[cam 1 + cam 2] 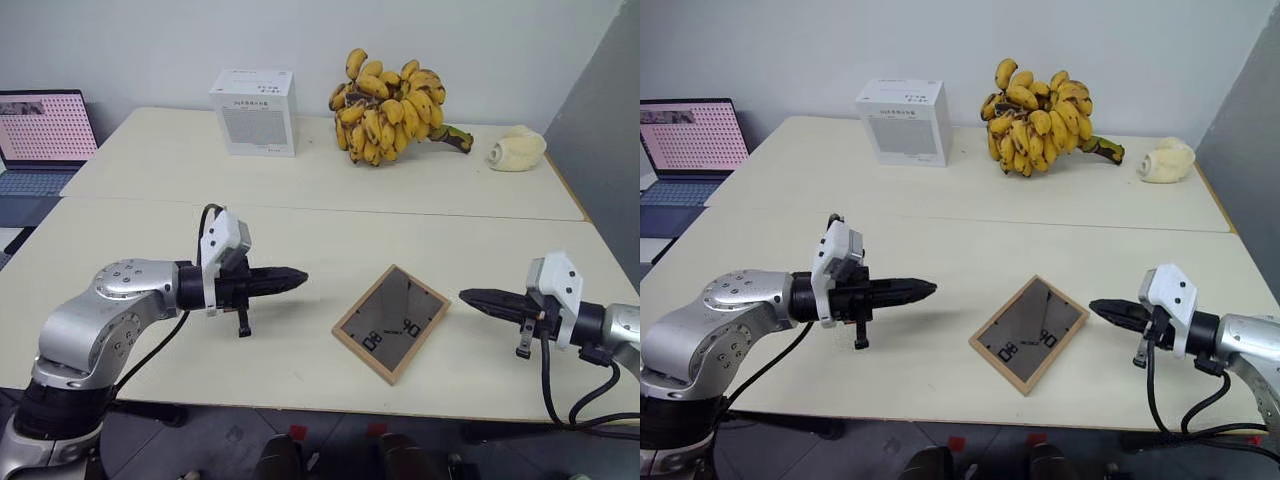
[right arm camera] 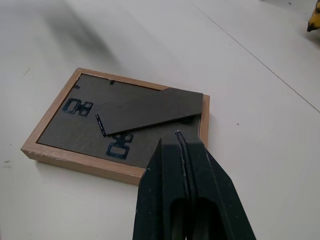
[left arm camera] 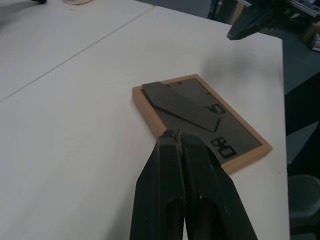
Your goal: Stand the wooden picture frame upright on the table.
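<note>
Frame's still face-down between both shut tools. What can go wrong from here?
1. The wooden picture frame lies flat on the table; shut tools may only push it around.
2. It sits near the front edge, so a shove from the left tool or right tool may slide it off.
3. Its stand flap looks loose and could snag.

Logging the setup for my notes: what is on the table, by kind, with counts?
Wooden picture frame, lying back-up: 1
White box: 1
Banana bunch: 1
Pale lumpy object: 1
Total on the table: 4
</note>
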`<state>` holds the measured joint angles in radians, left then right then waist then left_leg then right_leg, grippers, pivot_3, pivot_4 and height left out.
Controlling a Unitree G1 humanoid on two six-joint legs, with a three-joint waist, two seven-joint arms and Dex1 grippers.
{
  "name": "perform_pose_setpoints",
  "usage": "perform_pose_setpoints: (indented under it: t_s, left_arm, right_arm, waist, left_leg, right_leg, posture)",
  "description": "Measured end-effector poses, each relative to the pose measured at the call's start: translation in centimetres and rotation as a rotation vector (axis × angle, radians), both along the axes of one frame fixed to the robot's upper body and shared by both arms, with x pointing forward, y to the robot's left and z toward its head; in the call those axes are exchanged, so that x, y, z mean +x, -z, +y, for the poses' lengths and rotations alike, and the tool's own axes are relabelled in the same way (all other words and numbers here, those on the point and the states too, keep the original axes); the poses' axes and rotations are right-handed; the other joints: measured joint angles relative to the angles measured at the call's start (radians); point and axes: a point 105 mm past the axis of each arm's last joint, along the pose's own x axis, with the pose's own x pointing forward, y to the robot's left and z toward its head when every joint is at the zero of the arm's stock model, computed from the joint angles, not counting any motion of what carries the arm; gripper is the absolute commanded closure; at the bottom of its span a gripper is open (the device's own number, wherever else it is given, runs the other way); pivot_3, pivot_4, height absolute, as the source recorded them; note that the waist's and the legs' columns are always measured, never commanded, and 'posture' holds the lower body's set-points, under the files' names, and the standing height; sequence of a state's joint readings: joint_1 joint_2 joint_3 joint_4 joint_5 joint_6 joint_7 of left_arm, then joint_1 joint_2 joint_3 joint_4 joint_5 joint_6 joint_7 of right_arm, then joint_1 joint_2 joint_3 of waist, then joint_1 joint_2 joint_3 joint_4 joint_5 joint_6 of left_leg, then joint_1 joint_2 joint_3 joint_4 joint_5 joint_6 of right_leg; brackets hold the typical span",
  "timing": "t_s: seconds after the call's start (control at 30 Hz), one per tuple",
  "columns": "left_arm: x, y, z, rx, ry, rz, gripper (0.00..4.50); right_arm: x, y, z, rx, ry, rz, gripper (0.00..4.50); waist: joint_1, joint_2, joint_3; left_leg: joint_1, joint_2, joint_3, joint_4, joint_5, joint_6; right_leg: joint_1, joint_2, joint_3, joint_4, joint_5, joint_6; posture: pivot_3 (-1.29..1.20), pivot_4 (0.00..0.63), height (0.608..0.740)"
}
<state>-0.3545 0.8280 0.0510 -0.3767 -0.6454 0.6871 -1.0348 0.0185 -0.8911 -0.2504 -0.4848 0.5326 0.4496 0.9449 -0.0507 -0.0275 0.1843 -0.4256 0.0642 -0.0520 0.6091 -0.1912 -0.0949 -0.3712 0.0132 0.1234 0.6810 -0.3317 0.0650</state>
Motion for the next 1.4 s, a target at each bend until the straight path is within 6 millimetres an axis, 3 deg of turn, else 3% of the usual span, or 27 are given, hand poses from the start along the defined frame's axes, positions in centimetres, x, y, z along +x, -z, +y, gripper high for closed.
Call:
perform_pose_setpoints:
  t_s: [0.17, 0.53, 0.7, 0.9, 1.17, 1.4]
  left_arm:
    - [0.0, 0.8, -0.1, 0.034, -0.004, -0.006, 4.43]
    - [0.7, 0.6, -0.2, 0.011, -0.016, -0.022, 4.43]
    - [1.3, 2.4, -0.3, 0.076, -0.007, 0.016, 4.43]
    - [2.8, 4.9, -0.6, 0.15, 0.001, 0.047, 4.43]
    - [4.6, 6.8, -2.9, 0.164, 0.07, 0.077, 4.43]
    - [4.4, 8.9, -4.7, 0.244, 0.185, 0.108, 4.43]
  right_arm:
    - [-0.2, -0.1, 0.5, 0.01, -0.001, -0.006, 4.5]
    - [0.0, -0.1, 0.5, 0.019, 0.021, -0.013, 4.5]
    - [0.3, 0.3, -0.1, -0.012, 0.074, -0.032, 4.5]
    - [1.2, 2.5, -2.4, -0.125, 0.232, -0.049, 4.5]
    - [-0.2, 5.4, -3.0, -0.149, 0.276, 0.037, 4.5]
    - [-0.1, 6.6, -2.8, -0.14, 0.299, 0.041, 4.5]
  waist:
    - [0.001, 0.0, 0.0]
    - [0.003, 0.0, 0.0]
    - [0.004, 0.0, 0.0]
    - [0.009, 0.0, 0.0]
    - [0.019, 0.0, -0.001]
    - [0.017, 0.0, -0.001]
  left_leg:
    - [0.0, 0.0, 0.0, 0.0, 0.0, 0.0]
    - [0.0, 0.0, 0.0, 0.001, 0.0, 0.0]
    - [0.0, 0.0, 0.0, 0.001, 0.0, 0.0]
    - [0.0, 0.0, 0.0, 0.002, 0.0, 0.0]
    - [0.0, 0.0, -0.001, 0.003, 0.0, 0.0]
    - [0.0, 0.0, -0.001, 0.004, 0.0, 0.0]
  right_leg:
    - [0.0, 0.0, 0.0, 0.0, 0.0, 0.0]
    - [0.0, 0.0, 0.0, 0.001, 0.001, -0.001]
    - [0.0, 0.0, 0.0, 0.001, 0.002, -0.003]
    - [0.0, 0.0, -0.001, 0.001, 0.002, -0.003]
    - [0.001, 0.001, -0.001, 0.002, 0.002, -0.003]
    - [0.001, 0.001, -0.001, 0.004, 0.002, -0.003]
  posture:
    - [0.0, 0.15, 0.74]
    - [0.0, 0.15, 0.74]
    - [0.0, 0.15, 0.74]
    - [0.0, 0.15, 0.74]
    - [0.0, 0.15, 0.74]
    - [0.0, 0.15, 0.74]
